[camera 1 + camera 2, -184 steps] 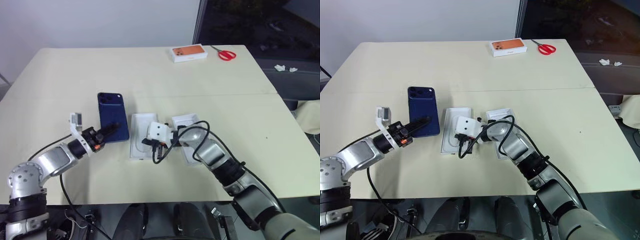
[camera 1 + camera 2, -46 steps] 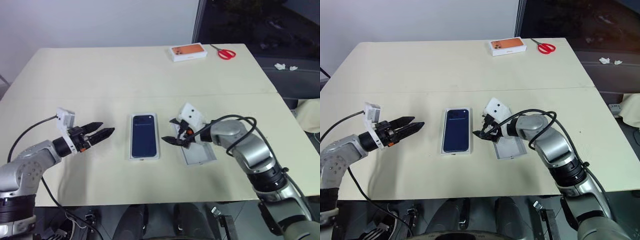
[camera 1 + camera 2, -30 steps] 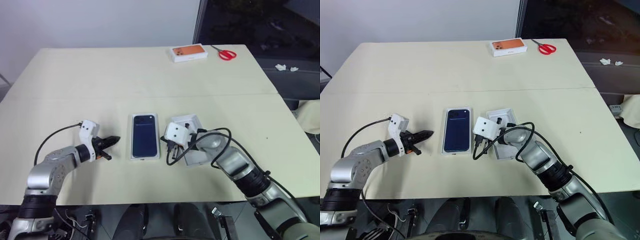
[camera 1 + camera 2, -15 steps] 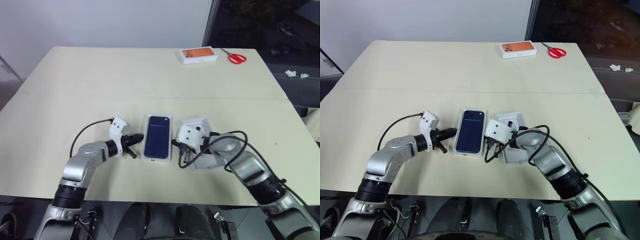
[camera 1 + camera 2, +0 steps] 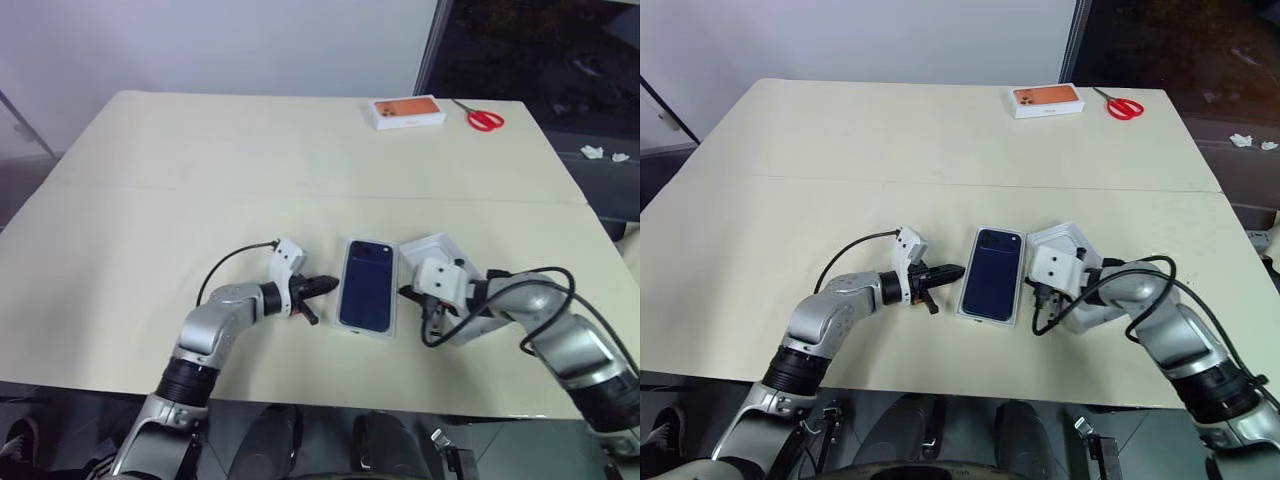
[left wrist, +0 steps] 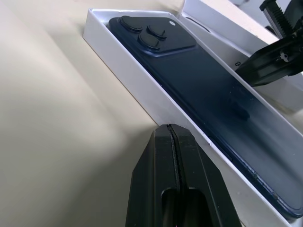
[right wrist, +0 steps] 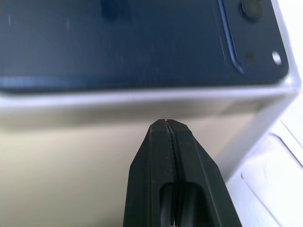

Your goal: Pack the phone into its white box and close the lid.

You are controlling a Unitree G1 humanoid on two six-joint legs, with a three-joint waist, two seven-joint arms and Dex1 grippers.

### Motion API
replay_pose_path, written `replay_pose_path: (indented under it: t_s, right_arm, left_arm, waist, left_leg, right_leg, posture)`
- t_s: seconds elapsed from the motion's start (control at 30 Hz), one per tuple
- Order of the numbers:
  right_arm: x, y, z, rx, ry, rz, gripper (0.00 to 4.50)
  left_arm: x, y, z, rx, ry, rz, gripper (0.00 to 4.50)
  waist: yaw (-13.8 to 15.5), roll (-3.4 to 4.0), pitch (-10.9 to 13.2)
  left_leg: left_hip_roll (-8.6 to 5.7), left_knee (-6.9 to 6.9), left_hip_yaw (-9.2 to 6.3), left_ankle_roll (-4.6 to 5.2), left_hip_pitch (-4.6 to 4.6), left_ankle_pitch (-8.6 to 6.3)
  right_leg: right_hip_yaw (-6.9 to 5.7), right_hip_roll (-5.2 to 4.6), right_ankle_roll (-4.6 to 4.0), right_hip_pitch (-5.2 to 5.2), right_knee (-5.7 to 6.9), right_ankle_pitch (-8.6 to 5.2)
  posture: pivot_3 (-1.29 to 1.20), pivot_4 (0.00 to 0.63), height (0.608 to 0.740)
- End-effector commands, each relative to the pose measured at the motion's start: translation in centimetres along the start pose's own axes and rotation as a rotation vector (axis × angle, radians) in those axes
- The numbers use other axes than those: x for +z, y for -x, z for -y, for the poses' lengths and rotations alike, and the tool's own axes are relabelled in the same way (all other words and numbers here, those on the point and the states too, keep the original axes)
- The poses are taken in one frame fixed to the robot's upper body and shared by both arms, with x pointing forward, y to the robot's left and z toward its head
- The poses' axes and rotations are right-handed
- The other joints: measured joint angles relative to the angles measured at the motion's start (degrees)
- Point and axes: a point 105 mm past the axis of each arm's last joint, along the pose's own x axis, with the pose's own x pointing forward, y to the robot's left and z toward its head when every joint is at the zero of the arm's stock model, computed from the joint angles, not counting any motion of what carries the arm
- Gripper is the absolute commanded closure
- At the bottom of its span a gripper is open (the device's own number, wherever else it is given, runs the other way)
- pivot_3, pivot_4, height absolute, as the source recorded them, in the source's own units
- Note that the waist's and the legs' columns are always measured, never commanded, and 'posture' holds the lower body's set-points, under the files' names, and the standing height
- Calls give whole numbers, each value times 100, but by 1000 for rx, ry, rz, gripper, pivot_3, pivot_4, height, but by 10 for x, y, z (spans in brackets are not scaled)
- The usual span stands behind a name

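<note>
The dark blue phone (image 5: 366, 285) lies back up inside its white box (image 6: 124, 60) near the table's front edge. My left gripper (image 5: 330, 284) is shut and empty, with its tip at the box's left wall. My right gripper (image 5: 403, 292) is also shut and empty, and points at the box's right wall (image 7: 118, 105). The lid (image 5: 437, 247) lies open side up just right of the box, partly hidden behind my right wrist. In the left wrist view my shut fingers (image 6: 173, 156) almost touch the box, with the right gripper (image 6: 272, 54) beyond the phone.
An orange-topped white box (image 5: 410, 111) and red scissors (image 5: 486, 119) lie at the far right of the cream table (image 5: 250, 170). Cables loop from both wrists over the table. A dark floor drops away past the table's right edge.
The camera has swung, shifting the whole picture. The phone went from the table into the box. Both grippers shut, and my left one closed in on the box's left side.
</note>
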Motion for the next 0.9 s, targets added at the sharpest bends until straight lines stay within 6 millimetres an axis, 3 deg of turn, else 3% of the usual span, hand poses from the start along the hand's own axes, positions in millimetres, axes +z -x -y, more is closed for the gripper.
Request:
replay_pose_path:
  t_s: [0.03,0.3,0.9]
  right_arm:
    - [-15,9,6,-19,-16,-47,4500]
    - [-20,11,21,-75,-33,-45,4500]
    - [14,-17,38,-91,-51,75,4500]
  left_arm:
    - [-9,-10,11,-60,13,-35,4480]
    - [-4,-21,19,-103,-8,-30,4480]
    - [-1,-23,23,-117,-9,-18,4480]
  waist:
    - [-11,0,0]
    - [-13,0,0]
    - [-108,0,1]
  left_leg:
    - [0,0,0,0,0,0]
    - [0,5,0,0,1,0]
    - [9,0,0,-9,0,6]
  right_leg:
    - [0,1,0,1,0,0]
    - [0,1,3,3,1,1]
    - [3,13,7,-10,10,3]
  posture:
    - [0,150,740]
    - [0,150,740]
    - [0,150,740]
